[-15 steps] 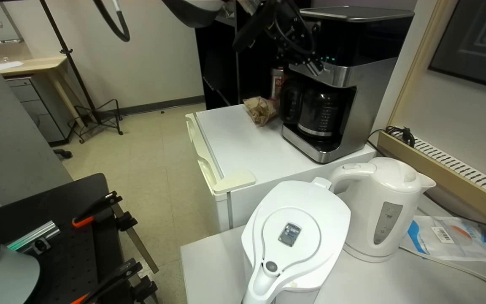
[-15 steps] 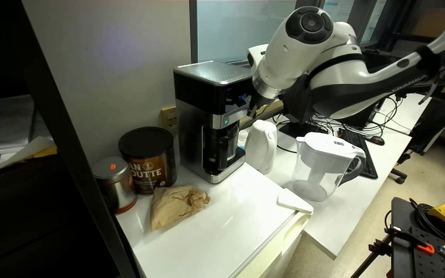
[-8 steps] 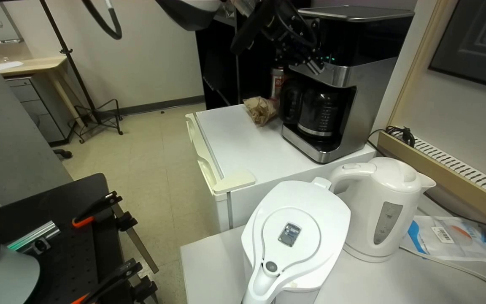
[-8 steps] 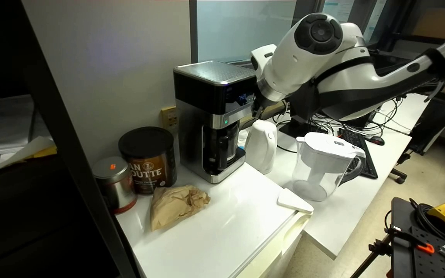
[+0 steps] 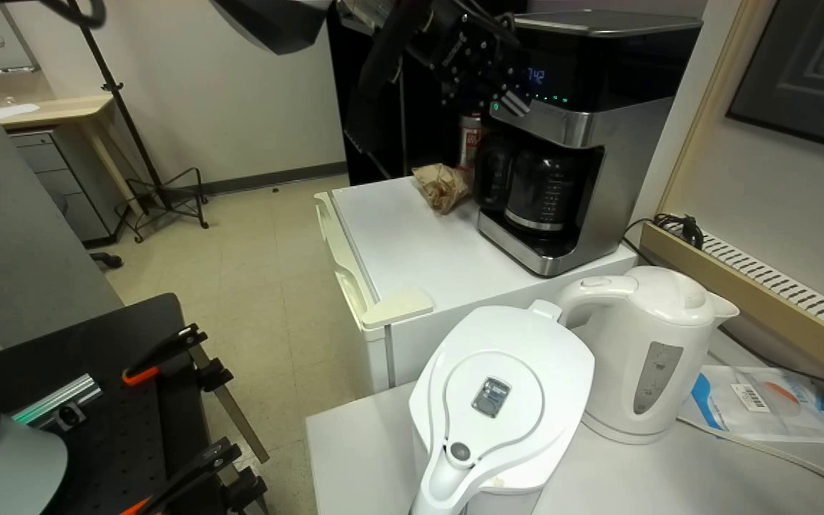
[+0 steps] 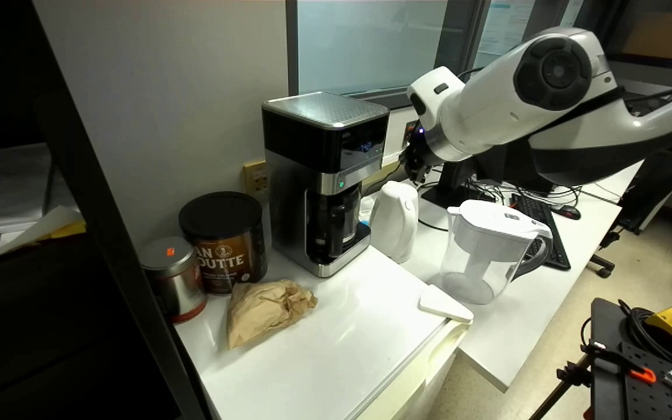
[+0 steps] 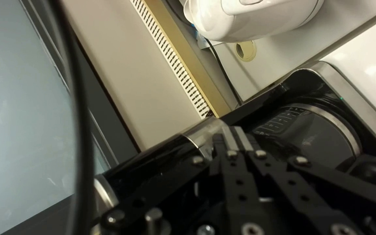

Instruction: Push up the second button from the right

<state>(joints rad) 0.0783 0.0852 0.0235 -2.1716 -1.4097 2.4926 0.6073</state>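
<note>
The button (image 5: 555,99) is, I judge, the second in from the right end of the row of small green lights (image 5: 545,97), in the upper right of the frame in an exterior view, on the coffee maker (image 5: 623,172) just above its steel band (image 6: 365,173); its outline is too small to make out. The gripper (image 7: 237,138) has its fingers together with nothing held, and its tips stand apart from the band. Whether the press is made, I cannot tell. If not, the joined tips should shift right and slightly up in the frame with the lights, then go straight in, briefly and gently, sparing the neighbours. The wrist view shows no buttons, so the exterior view must guide. The kettle (image 5: 619,372), lower right, sits well below that path.
</note>
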